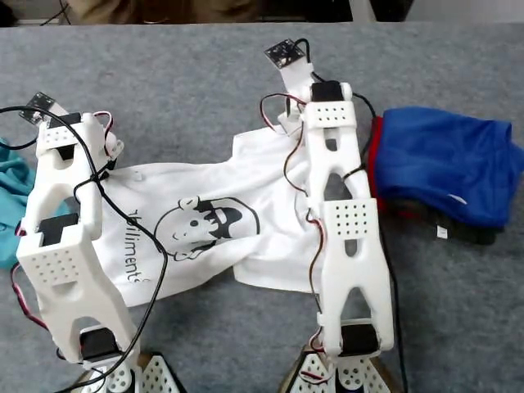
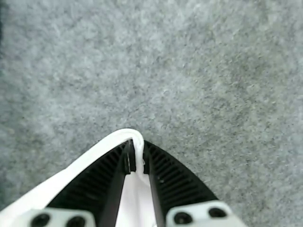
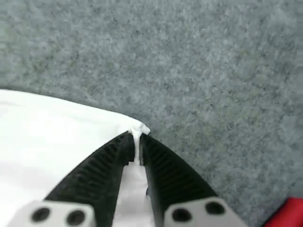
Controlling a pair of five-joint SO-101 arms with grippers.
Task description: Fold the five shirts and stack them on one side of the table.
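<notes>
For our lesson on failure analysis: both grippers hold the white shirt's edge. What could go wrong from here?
The left gripper and right gripper pinch only a sliver of edge on the white shirt; it may slip out. A black cable lies across it and could snag the fold.

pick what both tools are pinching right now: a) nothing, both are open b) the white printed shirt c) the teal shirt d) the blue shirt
B: each wrist view shows white cloth caught between closed black fingers, so the left tool and the right tool each grip an edge of the white shirt, which lies spread on the grey table.
</notes>
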